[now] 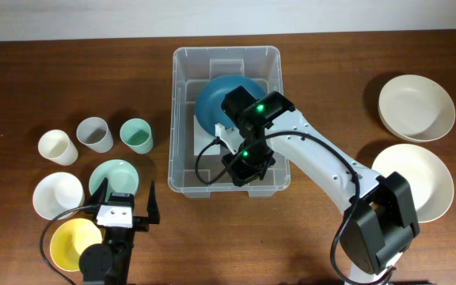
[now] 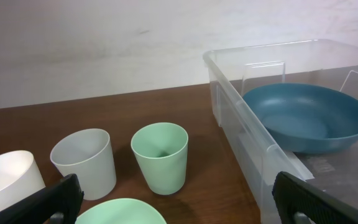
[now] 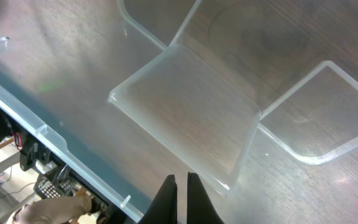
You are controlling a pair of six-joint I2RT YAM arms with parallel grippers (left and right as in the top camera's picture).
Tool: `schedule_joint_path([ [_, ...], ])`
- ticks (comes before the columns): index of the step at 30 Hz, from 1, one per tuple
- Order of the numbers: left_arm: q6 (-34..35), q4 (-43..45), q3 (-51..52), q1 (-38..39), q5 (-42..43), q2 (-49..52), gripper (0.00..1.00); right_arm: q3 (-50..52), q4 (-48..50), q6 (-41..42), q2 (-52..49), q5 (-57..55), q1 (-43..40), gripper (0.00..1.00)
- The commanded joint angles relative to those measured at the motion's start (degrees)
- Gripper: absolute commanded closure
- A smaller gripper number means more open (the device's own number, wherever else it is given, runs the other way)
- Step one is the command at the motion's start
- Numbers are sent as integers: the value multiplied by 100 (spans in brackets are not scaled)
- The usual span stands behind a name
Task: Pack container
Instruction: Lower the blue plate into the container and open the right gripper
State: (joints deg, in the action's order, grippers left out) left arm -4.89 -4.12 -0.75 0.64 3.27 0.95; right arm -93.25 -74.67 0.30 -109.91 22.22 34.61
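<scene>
The container (image 1: 173, 119) sits at the upper centre of the overhead view, with a blue bowl (image 1: 212, 107) in its upper half. The right gripper (image 1: 248, 168) is down inside the lower half. In its wrist view the jaws are closed to a thin slit, with nothing visible between them. The left gripper (image 1: 127, 203) hangs at the lower left with its jaws spread wide and empty.

The main risk is on the right. The arm is low between the bowl and the bottom wall, so a careless lift or swing could catch the rim and drag the light container, or nudge the bowl. Its looping cable could also snag. On the left, the green bowl (image 1: 113, 174) and the yellow bowl (image 1: 71, 241) are close to the open fingers, so a wrong reach could knock one of them or the cups above.

In the overhead view the right arm covers its own fingertips and much of the container floor. In the right wrist view the clear plastic is hard to read — edges and reflections blur together. The left arm hides part of the yellow bowl.
</scene>
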Motion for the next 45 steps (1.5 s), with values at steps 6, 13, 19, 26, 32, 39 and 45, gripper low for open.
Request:
schedule_joint_path([
  [6, -31, -22, 22, 7, 103, -17, 0, 26, -146, -332, -9, 415, 31, 96],
  [13, -28, -22, 22, 7, 103, -17, 0, 26, -645, -332, -9, 415, 31, 96],
  [19, -31, -22, 22, 7, 103, -17, 0, 26, -774, -332, -9, 417, 31, 96],
  [26, -31, -22, 22, 7, 103, -17, 0, 26, -682, -326, -9, 356, 0, 96],
  [32, -31, -22, 22, 7, 103, -17, 0, 26, 114, -173, -7, -376, -474, 96],
  [39, -31, -22, 22, 7, 103, -17, 0, 26, 140, 68, -7, -837, -1375, 96],
  [45, -31, -22, 22, 7, 103, -17, 0, 26, 66, 63, -7, -922, -1626, 96],
])
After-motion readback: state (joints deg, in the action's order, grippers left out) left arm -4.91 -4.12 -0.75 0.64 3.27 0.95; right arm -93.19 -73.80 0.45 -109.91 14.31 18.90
